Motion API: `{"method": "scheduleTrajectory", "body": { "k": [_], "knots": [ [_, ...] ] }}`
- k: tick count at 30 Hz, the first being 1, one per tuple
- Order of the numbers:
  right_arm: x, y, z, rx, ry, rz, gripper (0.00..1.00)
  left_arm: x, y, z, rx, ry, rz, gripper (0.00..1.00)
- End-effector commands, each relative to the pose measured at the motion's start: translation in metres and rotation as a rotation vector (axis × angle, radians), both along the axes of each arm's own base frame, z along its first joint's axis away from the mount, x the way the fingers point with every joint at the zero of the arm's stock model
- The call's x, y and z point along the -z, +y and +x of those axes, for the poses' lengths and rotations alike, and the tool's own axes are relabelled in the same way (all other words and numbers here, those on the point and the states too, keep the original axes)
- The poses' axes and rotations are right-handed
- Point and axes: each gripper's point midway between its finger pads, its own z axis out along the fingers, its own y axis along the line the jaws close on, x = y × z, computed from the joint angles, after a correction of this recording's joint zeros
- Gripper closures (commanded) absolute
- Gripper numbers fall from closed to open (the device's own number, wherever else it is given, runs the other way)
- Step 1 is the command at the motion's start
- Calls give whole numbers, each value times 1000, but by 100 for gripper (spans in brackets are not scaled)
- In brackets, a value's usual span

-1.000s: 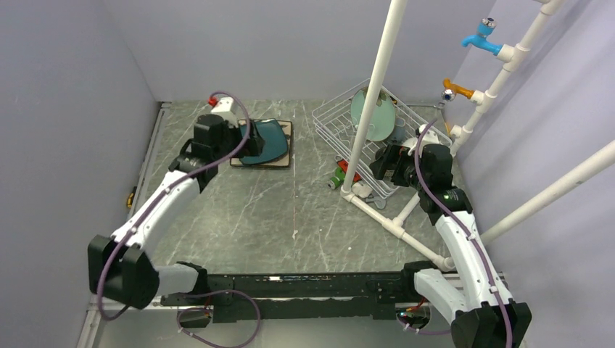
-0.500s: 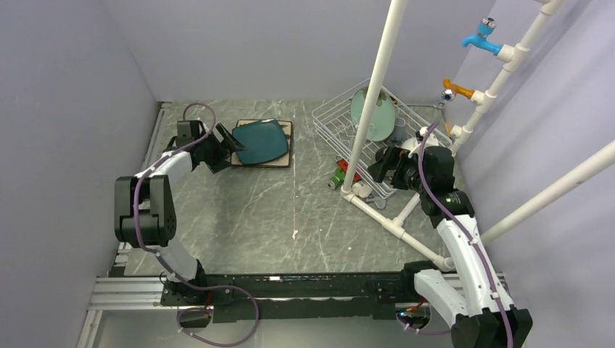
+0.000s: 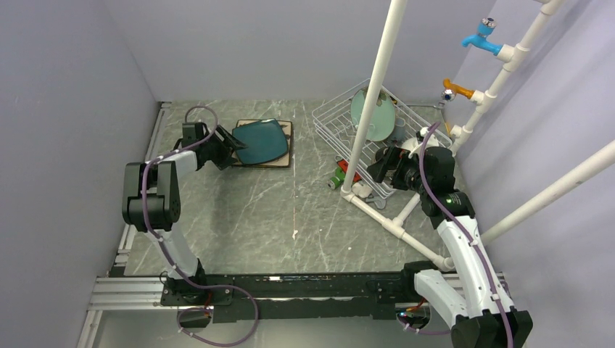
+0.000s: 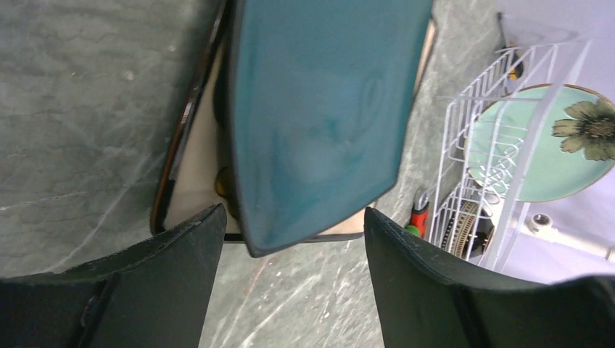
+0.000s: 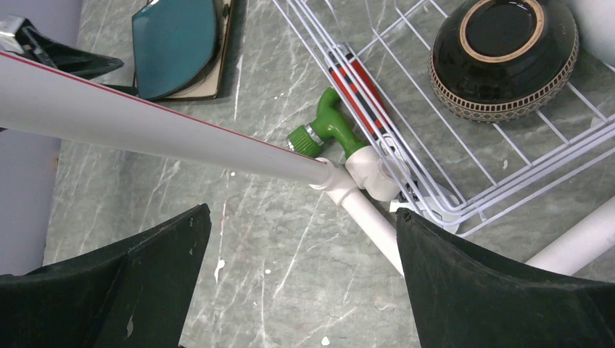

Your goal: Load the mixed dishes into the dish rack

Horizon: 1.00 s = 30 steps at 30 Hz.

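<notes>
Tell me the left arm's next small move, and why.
Probably close the left hand on the teal square plate. The plate's near edge sits between the open fingers with gaps on both sides, so nothing is gripped yet. The plate lies on the cream plate, away from the dish rack, and needs a grip before any lift.

Glossy teal plate (image 4: 319, 116), white metal-wire rack (image 3: 333, 129)
</notes>
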Motion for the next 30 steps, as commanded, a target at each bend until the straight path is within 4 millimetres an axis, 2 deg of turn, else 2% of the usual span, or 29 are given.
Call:
{"method": "scheduleTrajectory", "body": {
  "k": [1,4,7,12,14,20,25,28,30],
  "knots": [
    [-12,3,-4,-8,-36,21,0,1,3,13,-8,-29,20,25],
    [-10,1,-5,-5,-41,10,0,6,4,13,-10,-22,34,26],
    [-13,-1,-5,1,-40,-7,0,7,-5,14,6,-46,17,28],
    [-27,-3,-6,-1,-68,-17,0,22,-12,18,-23,27,-5,34],
    [-30,-3,-6,4,-80,-17,0,29,-23,16,-22,59,-19,36],
    [-32,-6,-8,10,-75,-31,0,52,-22,17,-51,159,27,45],
    [-38,-8,-10,21,-88,-36,0,65,-25,16,-45,246,7,62],
    [-40,-9,-11,26,-91,-36,0,63,-28,15,-47,236,-26,74],
    [-41,-8,-11,22,-93,-30,0,57,-30,16,-39,214,-51,86]
  ]
}}
